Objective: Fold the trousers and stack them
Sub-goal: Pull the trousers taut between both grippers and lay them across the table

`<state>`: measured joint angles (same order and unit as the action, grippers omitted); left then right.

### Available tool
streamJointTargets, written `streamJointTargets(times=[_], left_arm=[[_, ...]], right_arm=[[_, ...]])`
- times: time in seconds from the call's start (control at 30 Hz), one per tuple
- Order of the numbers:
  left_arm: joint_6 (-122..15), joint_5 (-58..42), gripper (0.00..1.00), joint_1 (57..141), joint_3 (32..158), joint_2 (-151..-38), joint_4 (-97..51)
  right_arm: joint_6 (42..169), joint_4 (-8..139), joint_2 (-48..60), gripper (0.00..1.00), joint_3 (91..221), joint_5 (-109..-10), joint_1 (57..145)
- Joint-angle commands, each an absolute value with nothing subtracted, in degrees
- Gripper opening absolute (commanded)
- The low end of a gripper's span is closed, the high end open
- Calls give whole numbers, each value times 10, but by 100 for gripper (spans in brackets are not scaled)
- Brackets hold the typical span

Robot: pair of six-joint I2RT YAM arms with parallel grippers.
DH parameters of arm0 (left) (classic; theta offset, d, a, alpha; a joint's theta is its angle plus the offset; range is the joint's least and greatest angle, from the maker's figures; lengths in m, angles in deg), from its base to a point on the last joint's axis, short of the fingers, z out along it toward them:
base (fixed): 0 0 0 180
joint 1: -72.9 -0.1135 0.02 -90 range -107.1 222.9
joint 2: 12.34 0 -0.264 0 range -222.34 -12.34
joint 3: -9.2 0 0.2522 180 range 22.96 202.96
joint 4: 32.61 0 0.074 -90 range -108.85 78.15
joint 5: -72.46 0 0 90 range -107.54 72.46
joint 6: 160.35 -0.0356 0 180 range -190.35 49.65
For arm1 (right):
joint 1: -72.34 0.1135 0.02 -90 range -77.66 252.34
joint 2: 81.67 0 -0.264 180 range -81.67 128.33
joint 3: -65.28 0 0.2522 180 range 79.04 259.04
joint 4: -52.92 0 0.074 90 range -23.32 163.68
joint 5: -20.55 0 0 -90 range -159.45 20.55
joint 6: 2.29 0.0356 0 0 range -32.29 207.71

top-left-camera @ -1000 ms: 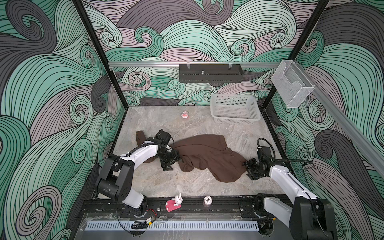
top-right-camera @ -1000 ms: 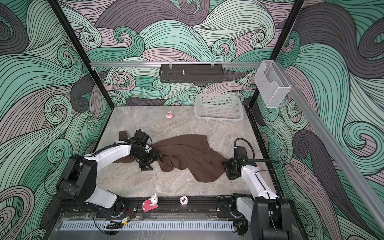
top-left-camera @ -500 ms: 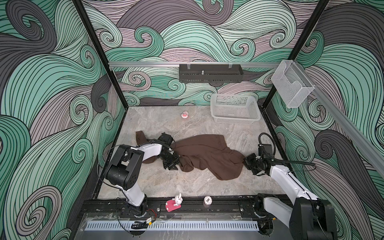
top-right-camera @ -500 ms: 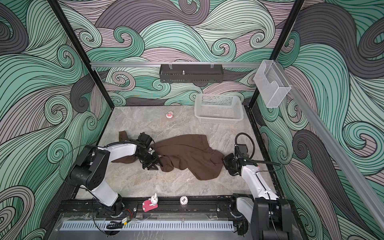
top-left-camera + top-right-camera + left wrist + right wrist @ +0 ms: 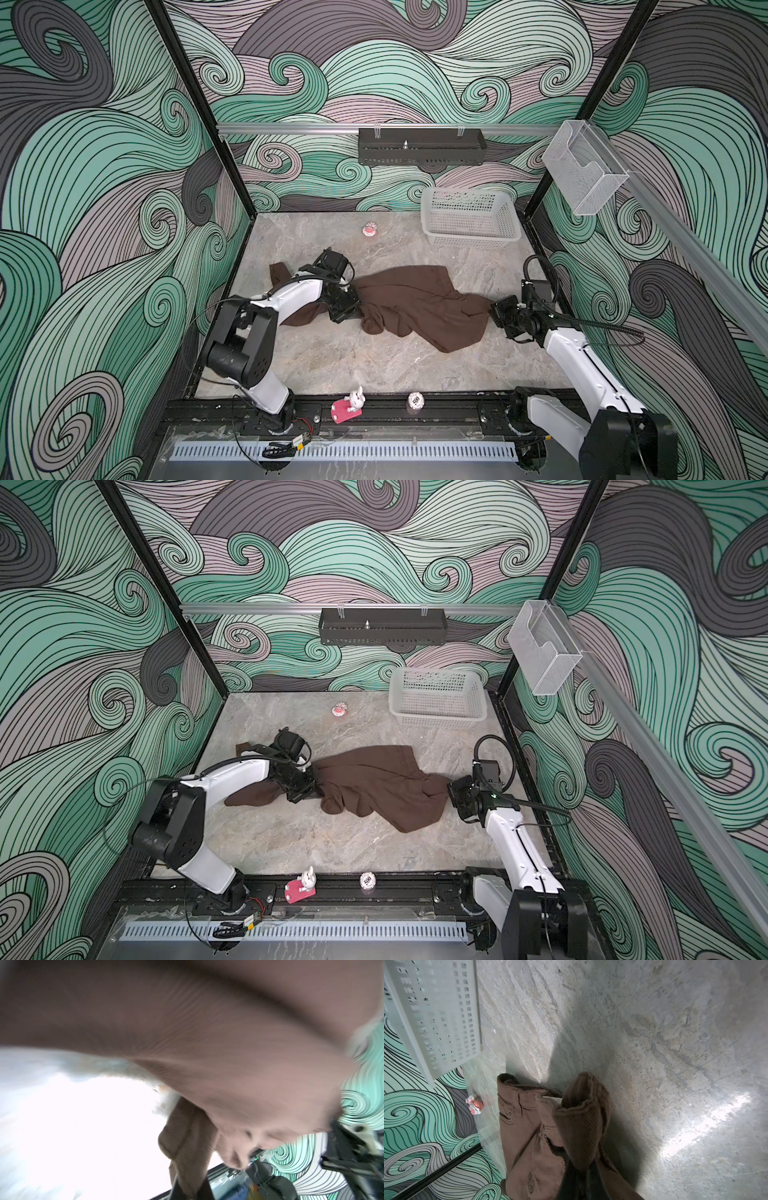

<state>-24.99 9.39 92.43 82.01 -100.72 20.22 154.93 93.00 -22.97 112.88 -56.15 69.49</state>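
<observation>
Left gripper [image 5: 349, 309] and right gripper [image 5: 495, 309] both clamping soft, limp trousers [image 5: 415, 299] near basket [image 5: 469, 240]; waistband likely offering firmest hold.

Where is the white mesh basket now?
In both top views the white mesh basket sits at the far right table corner, beyond the brown trousers.
</observation>
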Motion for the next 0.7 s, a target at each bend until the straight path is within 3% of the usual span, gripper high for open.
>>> streamJointTargets(times=[0.0, 0.13, 0.33, 0.67], left_arm=[[-230, -35, 0, 852, 864, -897, 321], [-252, -150, 0, 742, 902, -838, 416], [-322, -302, 0, 705, 977, -840, 453], [-376, -363, 0, 576, 1007, -863, 424]], right_arm=[[1611, 949, -239, 0, 1160, -610, 690], [1638, 958, -208, 0, 1208, -635, 675], [1667, 974, -147, 0, 1283, -639, 646], [1702, 1008, -96, 0, 1362, -653, 586]])
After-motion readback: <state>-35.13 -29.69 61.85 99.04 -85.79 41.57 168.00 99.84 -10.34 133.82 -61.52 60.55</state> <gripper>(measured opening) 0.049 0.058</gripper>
